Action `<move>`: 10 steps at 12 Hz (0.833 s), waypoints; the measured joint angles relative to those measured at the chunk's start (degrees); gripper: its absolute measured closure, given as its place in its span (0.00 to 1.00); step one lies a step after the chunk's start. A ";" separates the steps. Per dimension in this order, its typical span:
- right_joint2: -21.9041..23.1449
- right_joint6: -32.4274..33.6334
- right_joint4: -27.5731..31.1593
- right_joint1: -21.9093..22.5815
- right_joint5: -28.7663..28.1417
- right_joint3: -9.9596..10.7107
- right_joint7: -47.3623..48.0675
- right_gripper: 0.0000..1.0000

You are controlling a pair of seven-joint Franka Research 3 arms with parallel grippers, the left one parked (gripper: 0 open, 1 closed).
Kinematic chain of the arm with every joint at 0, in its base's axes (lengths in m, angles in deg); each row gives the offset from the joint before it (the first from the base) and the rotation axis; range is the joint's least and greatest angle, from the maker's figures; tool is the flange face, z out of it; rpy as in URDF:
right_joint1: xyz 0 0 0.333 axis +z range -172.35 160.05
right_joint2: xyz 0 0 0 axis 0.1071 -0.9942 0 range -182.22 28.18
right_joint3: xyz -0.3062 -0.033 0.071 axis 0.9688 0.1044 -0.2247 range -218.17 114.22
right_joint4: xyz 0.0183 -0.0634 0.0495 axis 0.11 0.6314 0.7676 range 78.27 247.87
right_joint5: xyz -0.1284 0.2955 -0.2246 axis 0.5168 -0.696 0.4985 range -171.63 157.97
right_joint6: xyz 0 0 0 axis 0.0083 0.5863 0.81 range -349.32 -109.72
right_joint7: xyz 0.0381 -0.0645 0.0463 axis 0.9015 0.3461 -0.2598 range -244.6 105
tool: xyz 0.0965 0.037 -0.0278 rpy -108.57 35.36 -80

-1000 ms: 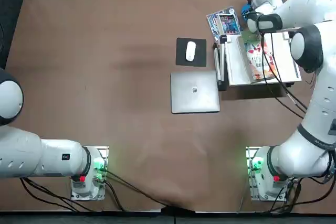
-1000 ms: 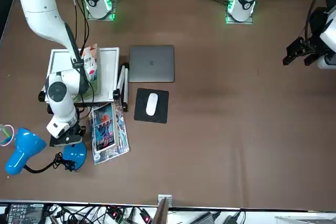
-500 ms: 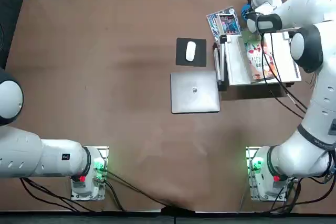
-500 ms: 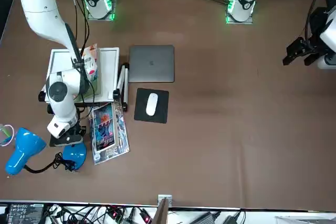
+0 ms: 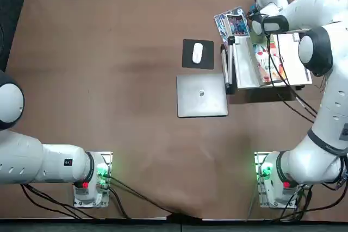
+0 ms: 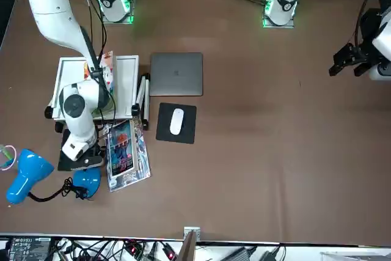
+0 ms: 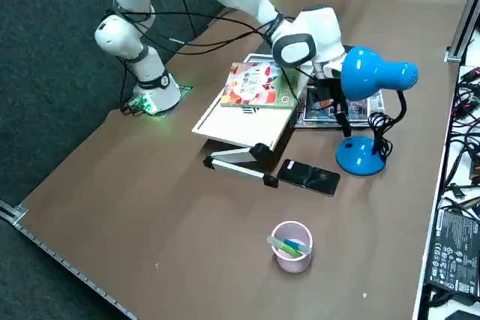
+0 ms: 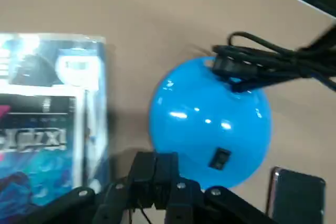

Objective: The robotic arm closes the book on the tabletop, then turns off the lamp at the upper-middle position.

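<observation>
Jaws of the right gripper (image 8: 156, 157) are clenched, nothing between them, at the near margin of the lamp's blue base (image 8: 210, 124). The dark switch (image 8: 219, 158) lies on the base's phone-facing side, just off the fingertips and away from the leaflet (image 8: 42, 150). I judge the coming press needs a small shift toward the phone (image 8: 296, 198), then down; the leaflet side would miss. The switch's short, oblong body sits askew to the fingers. The right arm (image 6: 79, 105) is much the nearer.

From the base, a black neck (image 7: 384, 125) runs to the blue shade (image 7: 375, 74). Inward from the base across the desk (image 7: 187, 222), the book (image 7: 259, 84) lies closed on the white stand (image 7: 244, 121), so that half looks done.

The top view all but hides the lamp behind the arm. I can't tell the tips' clearance over the base, nor whether the bulb is lit.
</observation>
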 joint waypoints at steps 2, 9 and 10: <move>0.04 0.24 -0.36 1.27 -0.01 -0.07 0.01 0.99; 4.97 17.15 -7.89 5.26 -6.35 -1.35 0.47 0.99; 6.37 19.81 -8.54 5.20 -8.24 -1.33 0.47 0.99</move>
